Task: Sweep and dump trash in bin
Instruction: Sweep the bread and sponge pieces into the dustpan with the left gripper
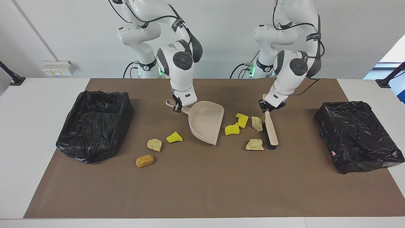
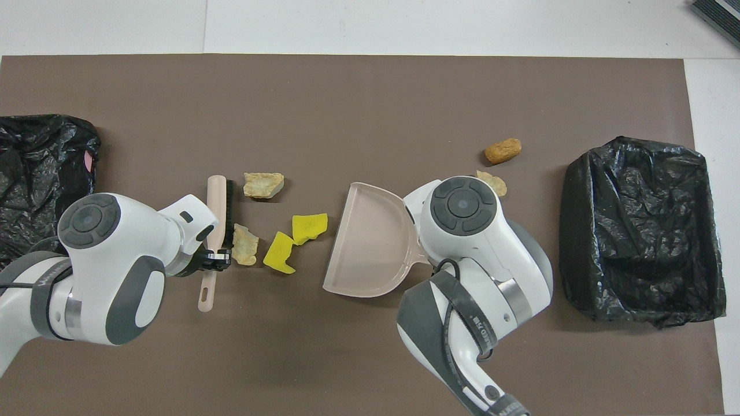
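The trash [image 1: 235, 126] lies scattered on the brown mat [image 1: 202, 190] in two groups. Two yellow sponge chunks [image 2: 295, 240] and two tan pieces [image 2: 263, 185] lie between the dustpan [image 1: 205, 122] and the brush [image 1: 271, 128]; one tan piece touches the bristles. A third yellow chunk [image 1: 174, 137], a tan piece [image 1: 154, 144] and a golden-brown lump [image 1: 145, 161] lie toward the right arm's end, beside the dustpan. The left gripper [image 1: 267, 107] pinches the brush handle, bristles on the mat. The right gripper [image 1: 177, 107] pinches the dustpan handle; the pan is empty, its mouth facing the sponge chunks. A black-lined bin [image 1: 95, 123] stands at the right arm's end, another [image 1: 357, 136] at the left arm's end; no contents can be made out in either. Lettering on the arm bands is only partly legible.
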Available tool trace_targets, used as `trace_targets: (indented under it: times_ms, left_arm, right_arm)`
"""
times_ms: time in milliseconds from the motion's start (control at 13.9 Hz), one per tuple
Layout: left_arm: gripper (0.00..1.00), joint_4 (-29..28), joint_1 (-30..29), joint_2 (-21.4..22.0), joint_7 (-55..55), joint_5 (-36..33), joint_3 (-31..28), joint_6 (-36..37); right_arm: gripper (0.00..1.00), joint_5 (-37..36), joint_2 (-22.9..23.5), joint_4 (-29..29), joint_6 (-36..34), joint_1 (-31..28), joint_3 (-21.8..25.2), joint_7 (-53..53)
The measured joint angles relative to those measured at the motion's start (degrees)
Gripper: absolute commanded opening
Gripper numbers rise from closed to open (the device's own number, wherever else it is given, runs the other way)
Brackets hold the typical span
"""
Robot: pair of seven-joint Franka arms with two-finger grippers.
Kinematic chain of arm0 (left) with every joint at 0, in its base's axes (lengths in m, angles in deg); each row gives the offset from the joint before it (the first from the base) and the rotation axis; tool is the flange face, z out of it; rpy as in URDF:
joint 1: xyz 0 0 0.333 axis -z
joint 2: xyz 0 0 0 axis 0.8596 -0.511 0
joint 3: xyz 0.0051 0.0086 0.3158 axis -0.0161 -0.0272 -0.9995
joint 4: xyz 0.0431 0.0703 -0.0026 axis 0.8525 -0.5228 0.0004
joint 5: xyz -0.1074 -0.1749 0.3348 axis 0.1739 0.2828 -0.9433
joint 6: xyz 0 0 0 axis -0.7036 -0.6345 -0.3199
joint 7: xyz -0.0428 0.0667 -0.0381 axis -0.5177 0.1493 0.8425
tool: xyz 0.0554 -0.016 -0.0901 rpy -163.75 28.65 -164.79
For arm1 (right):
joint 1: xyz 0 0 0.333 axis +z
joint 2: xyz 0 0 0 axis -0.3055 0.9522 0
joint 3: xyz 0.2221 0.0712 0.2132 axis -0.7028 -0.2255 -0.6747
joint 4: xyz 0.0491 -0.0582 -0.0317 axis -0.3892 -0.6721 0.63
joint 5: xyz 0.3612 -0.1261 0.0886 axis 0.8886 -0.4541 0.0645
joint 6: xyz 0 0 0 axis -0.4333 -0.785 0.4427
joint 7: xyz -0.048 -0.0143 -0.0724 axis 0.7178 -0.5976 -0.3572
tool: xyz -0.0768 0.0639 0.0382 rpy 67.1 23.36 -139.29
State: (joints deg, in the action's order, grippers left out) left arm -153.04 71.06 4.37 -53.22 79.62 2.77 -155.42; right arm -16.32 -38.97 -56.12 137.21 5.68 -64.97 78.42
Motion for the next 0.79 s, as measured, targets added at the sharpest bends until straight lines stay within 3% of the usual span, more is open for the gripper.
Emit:
trace_targets:
  times_ms: [359,790]
  left_arm:
    - [0.00,0.0,0.3,0.0,0.0,0.0,0.1,0.0]
    - [0.00,0.0,4.0,-0.2,0.0,0.9,0.2,-0.4]
  right_arm:
    - [0.00,-0.3,0.2,-1.4,2.6,1.9,0.0,0.0]
    - [0.00,-0.3,4.0,-1.9,8.4,1.8,0.1,-0.5]
